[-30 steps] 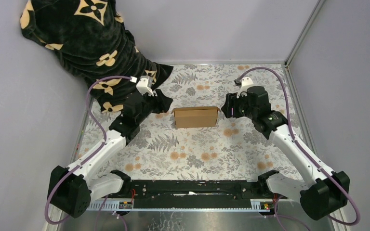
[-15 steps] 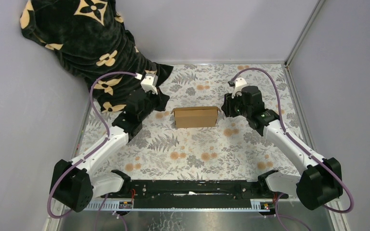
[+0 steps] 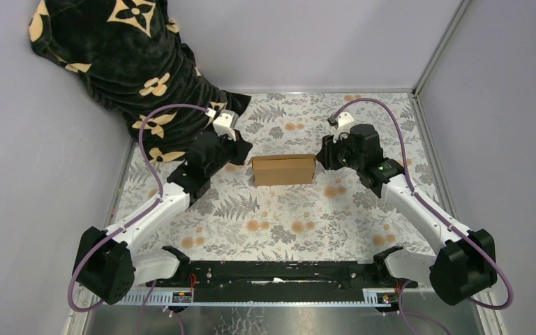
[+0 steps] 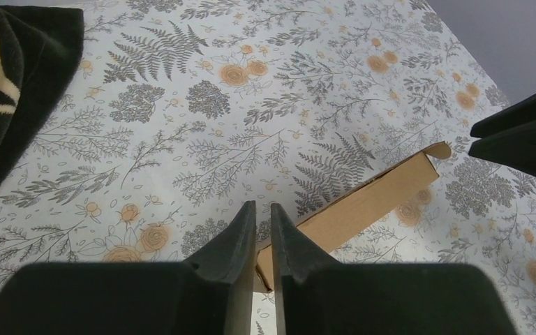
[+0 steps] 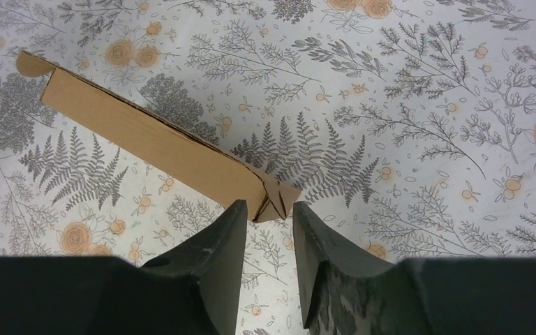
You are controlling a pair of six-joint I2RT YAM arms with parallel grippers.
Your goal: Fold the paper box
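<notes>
While one paper box point(image 3: 283, 170) lies on the worktop point(image 3: 279, 223), two arms have edged closer: left gripper point(image 3: 243, 155) at its 9 o'clock, jaws slit-narrow, hold unclear; right gripper point(image 3: 323, 155) at 3 o'clock, jaws narrowly parted.

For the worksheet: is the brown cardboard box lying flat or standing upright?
Standing upright: the plain brown corrugated cardboard box rests narrow side down on the table.

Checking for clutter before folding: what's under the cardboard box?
The box lies on the flowered table cover, which shows all around it. The patch directly beneath is hidden.
</notes>
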